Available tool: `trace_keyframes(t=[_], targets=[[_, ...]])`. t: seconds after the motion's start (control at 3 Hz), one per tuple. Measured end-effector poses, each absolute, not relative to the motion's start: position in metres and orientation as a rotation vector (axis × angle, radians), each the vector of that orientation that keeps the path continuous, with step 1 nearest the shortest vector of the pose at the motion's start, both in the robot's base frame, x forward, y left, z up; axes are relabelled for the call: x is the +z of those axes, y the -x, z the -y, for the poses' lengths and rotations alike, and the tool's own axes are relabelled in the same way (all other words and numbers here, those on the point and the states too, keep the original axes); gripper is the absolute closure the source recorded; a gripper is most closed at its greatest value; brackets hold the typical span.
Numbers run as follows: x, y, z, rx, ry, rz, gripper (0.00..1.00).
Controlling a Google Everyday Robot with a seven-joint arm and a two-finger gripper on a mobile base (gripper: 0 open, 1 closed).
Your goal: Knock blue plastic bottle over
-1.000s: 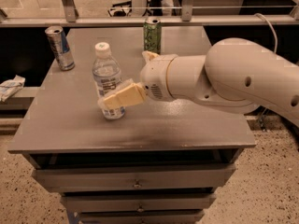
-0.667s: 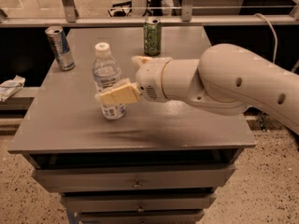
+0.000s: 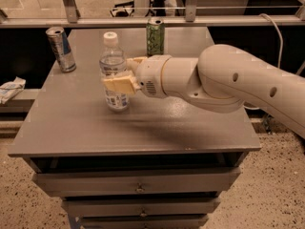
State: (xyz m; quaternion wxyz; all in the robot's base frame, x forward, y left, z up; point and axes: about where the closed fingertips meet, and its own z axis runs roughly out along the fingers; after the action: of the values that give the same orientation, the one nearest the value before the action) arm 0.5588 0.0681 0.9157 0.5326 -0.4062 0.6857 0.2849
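The blue plastic bottle (image 3: 112, 63) is clear, with a white cap and a blue-and-white label, and stands upright on the left half of the grey table top (image 3: 143, 123). My gripper (image 3: 119, 73) reaches in from the right at the bottle's label height. It is closing: one tan finger (image 3: 118, 84) lies across the front of the bottle and the other finger (image 3: 136, 60) sits just behind it on the right. Whether the front finger touches the bottle I cannot tell.
A silver-blue slim can (image 3: 61, 49) stands at the table's back left corner. A green can (image 3: 155, 36) stands at the back centre. My thick white arm (image 3: 224, 80) spans the right half of the table. Drawers (image 3: 138, 185) sit under the top. A crumpled white cloth (image 3: 10, 88) lies left of the table.
My gripper has moved slightly toward the back, staying near label height. The bottle has shifted slightly toward the back and is still upright.
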Motion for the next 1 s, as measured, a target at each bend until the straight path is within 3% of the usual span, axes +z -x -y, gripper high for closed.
trace_keyframes(t=[0.33,1.0], targets=[[0.938,-0.568,-0.064,0.654,1.013,-1.619,0.95],[0.976,-0.622,-0.026,0.503,1.277,-1.749,1.00]])
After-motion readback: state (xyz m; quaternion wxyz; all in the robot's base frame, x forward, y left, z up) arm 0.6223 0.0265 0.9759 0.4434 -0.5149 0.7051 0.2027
